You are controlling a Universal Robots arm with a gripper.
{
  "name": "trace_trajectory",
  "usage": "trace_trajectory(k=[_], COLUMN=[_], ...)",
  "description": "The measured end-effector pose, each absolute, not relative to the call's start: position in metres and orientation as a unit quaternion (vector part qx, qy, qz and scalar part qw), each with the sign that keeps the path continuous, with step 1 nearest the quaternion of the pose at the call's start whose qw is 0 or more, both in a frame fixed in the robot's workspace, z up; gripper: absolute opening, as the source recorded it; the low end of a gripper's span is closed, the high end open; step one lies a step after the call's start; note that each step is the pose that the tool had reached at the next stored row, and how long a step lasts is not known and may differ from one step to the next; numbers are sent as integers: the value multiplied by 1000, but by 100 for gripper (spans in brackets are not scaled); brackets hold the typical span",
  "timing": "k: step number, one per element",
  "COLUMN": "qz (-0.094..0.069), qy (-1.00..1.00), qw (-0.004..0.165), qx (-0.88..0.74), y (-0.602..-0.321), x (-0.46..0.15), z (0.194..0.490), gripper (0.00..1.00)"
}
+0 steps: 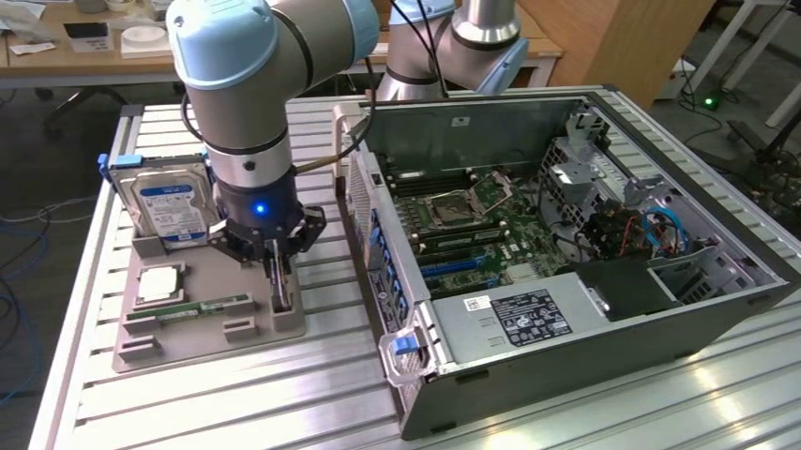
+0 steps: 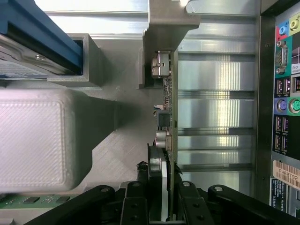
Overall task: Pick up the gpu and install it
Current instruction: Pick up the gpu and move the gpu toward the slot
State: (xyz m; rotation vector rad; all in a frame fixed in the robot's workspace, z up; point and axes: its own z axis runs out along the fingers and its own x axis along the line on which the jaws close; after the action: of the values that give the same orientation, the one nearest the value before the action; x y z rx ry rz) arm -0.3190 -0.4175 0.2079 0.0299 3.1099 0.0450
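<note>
The gpu (image 2: pixel 169 117) is a thin dark card standing on edge in a slot at the exterior view's right end of the grey parts tray (image 1: pixel 201 333). In the exterior view only a dark sliver of the gpu (image 1: pixel 283 302) shows below the tool. My gripper (image 1: pixel 277 274) points straight down over it and straddles the card's near end, with the card running between the black gripper (image 2: pixel 165 204) parts. It is clamped on the card.
On the tray stand a silver hard drive (image 1: pixel 173 208), a processor (image 1: pixel 160 281) and a green memory stick (image 1: pixel 201 307). The open computer case (image 1: pixel 564 309) lies close on the exterior view's right, its motherboard (image 1: pixel 476 225) exposed and its rear ports (image 2: pixel 281 93) near the card.
</note>
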Motion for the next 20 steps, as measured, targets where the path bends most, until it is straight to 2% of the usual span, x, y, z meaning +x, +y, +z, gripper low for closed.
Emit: trace_trajectory(k=[20], qz=[16], qy=[1000], qw=[16], qx=[10], y=[-417], x=[-319], z=[208], gripper=[28])
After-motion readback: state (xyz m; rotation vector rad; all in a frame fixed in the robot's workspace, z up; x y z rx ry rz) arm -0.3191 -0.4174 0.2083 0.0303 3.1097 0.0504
